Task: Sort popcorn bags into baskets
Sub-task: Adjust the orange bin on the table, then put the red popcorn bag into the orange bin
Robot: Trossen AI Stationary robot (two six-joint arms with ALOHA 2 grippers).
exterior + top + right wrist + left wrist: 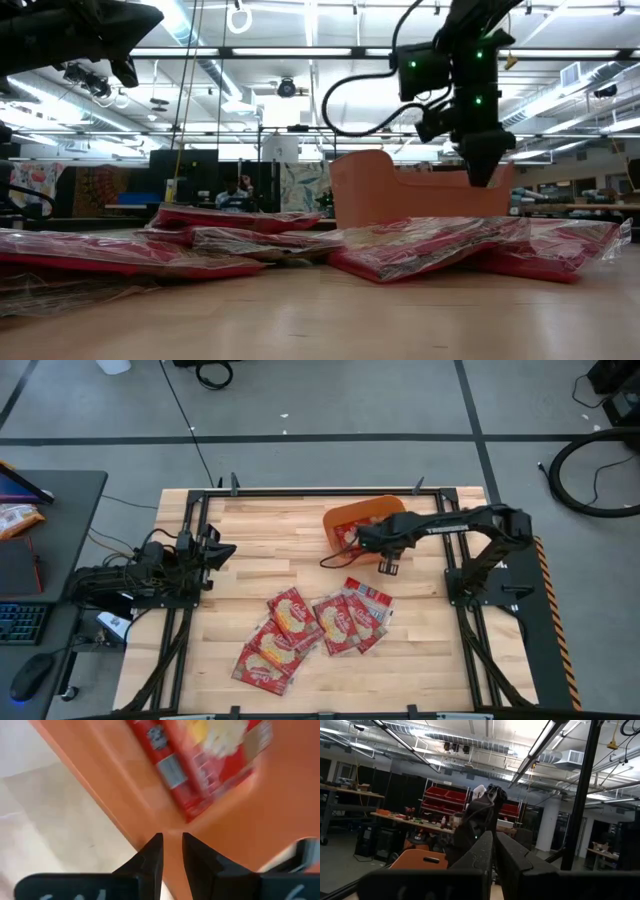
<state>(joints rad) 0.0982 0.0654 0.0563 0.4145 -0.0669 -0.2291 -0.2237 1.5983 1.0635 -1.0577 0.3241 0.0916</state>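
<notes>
So, quick rundown of what's on the table:

Basket: the orange basket (362, 522) sits right under the right gripper (368, 540), which hangs over the basket's near rim; in the right wrist view the fingertips point down at the orange wall (125, 805) where it meets the wood.

Bags in basket: two overlapping popcorn bags lie inside the tub, just ahead of the right gripper's fingertips and below them, not touching. They're blurry in that view, but the red packet with the popcorn picture is clear enough.

Loose bags: the rest of the popcorn bags (310, 625) are spread in an overlapping bunch on the table (260, 540), well apart from the right gripper, on the side of it away from the basket. In the low view they're a flat red pile (400, 250) in front of the tub.

Right gripper fingers: down to a narrow slit, nothing between them.

Right arm pose: stretched out from its base at the table's right edge, reaching across with the wrist tipped downward above the basket.

Left gripper: the left gripper (218, 550) is parked at the table's left edge, arm folded with the gripper held high, fingers pressed nearly together and empty, well away from every bag.
</notes>
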